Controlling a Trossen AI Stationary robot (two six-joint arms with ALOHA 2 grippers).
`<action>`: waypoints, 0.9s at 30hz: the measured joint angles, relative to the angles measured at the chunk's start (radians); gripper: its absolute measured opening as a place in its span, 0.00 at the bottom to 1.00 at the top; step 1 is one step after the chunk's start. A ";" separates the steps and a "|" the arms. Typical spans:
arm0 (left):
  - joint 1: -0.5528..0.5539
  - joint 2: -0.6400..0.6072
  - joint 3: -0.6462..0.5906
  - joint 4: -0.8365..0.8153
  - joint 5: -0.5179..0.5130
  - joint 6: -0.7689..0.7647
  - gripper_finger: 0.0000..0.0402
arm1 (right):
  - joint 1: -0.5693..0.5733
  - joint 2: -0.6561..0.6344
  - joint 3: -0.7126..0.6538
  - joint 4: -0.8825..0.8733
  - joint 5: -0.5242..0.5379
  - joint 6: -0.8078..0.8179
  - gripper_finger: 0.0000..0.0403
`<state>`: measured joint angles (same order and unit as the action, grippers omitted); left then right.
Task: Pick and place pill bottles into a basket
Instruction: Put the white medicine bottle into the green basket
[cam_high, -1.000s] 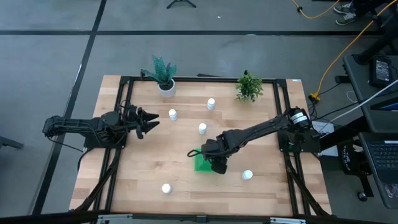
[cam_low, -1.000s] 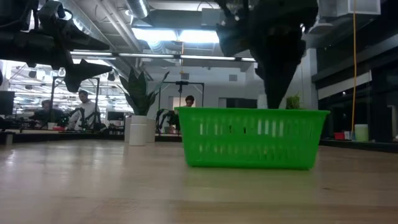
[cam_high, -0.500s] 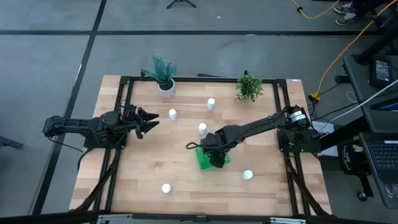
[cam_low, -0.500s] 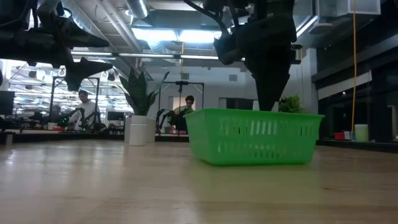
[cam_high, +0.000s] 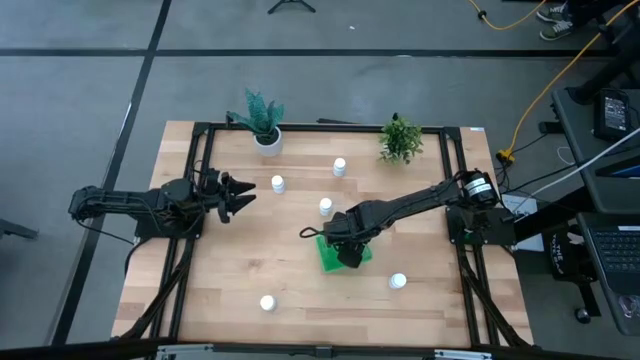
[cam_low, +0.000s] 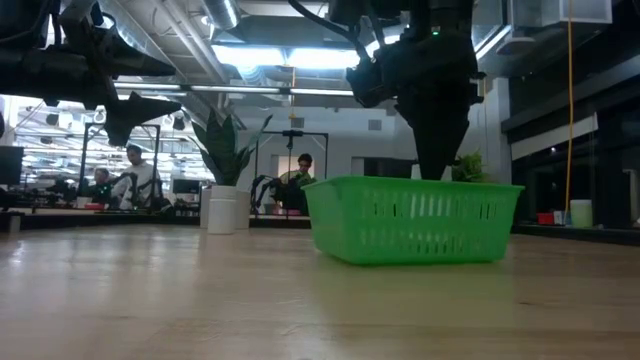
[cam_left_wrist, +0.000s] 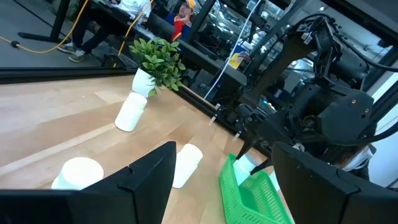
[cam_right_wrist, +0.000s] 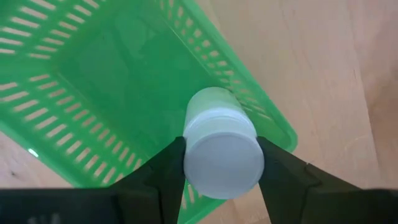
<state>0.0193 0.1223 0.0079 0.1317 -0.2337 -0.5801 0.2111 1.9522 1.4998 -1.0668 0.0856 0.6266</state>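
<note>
since a second ago the basket (cam_high: 342, 254) has shifted a little up the table toward its middle and turned slightly, and the right gripper (cam_high: 347, 248) has moved with it, from over the basket's lower right corner to over its centre; over the last half second the change is only slight. in the right wrist view the right gripper's fingers (cam_right_wrist: 160, 174) are clamped on a pill bottle (cam_right_wrist: 221, 148), cap toward the camera, held above the green basket's floor near one long wall (cam_right_wrist: 249, 93). in the low view the dark gripper (cam_low: 436, 140) points down into the basket (cam_low: 415, 220), its tip hidden behind the rim. the left gripper (cam_high: 238, 193) hangs over the left side of the table exactly where it was, fingers spread wide and holding nothing. the other pill bottles have not moved: one just right of the left gripper (cam_high: 277, 184), one higher up near the table's middle (cam_high: 339, 166), one just up-left of the basket (cam_high: 325, 207), one to the basket's lower right (cam_high: 398, 282), and one near the front edge (cam_high: 267, 302). two potted plants (cam_high: 262, 122) stand along the far edge.
</note>
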 joint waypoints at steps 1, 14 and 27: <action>0.000 0.000 0.000 0.000 0.000 0.000 0.64 | 0.000 0.000 0.000 0.000 0.000 0.000 0.44; 0.000 0.000 0.000 0.000 0.000 0.000 0.64 | 0.000 0.000 0.000 0.000 0.000 0.027 0.60; 0.000 0.000 0.000 0.040 0.045 0.017 0.64 | 0.010 0.000 0.214 -0.159 0.098 -0.001 0.61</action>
<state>0.0193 0.1223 0.0082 0.1714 -0.1887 -0.5634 0.2207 1.9522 1.7142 -1.2257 0.1831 0.6260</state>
